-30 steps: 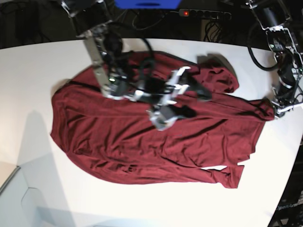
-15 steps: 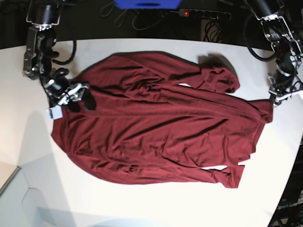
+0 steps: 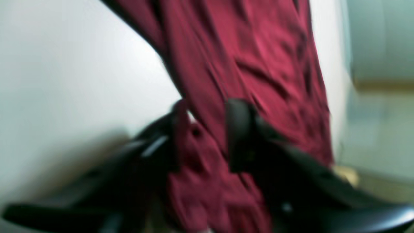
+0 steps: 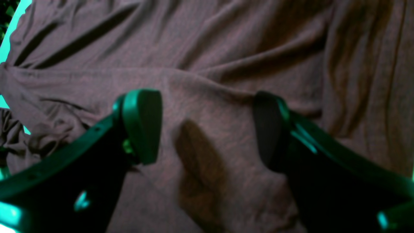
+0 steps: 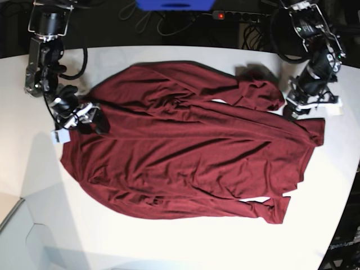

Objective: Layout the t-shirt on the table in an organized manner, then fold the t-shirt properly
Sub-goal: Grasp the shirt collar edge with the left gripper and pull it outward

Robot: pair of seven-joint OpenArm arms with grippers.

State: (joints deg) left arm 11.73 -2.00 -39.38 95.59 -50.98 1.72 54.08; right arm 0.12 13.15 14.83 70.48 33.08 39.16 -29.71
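Observation:
The dark maroon t-shirt (image 5: 185,152) lies spread and wrinkled on the white table (image 5: 169,242), with one sleeve bunched at the upper right (image 5: 259,93). My right gripper (image 5: 93,118) hovers over the shirt's left edge. In the right wrist view it (image 4: 207,129) is open, with only flat cloth (image 4: 226,48) beneath it. My left gripper (image 5: 298,109) is at the shirt's right side, just above the corner (image 5: 316,130) lying on the table. The left wrist view is blurred; there the left gripper (image 3: 207,129) has its jaws parted, with a strip of cloth (image 3: 252,64) running between them.
A power strip (image 5: 242,16), a blue object (image 5: 174,4) and cables lie beyond the table's far edge. The table's curved edge (image 5: 340,219) runs down the right side. A pale box corner (image 5: 11,225) sits at the lower left.
The right arm swung from the shirt's middle to its left edge and stayed open. The left gripper opened, let go of the shirt's right corner, and moved up and left.

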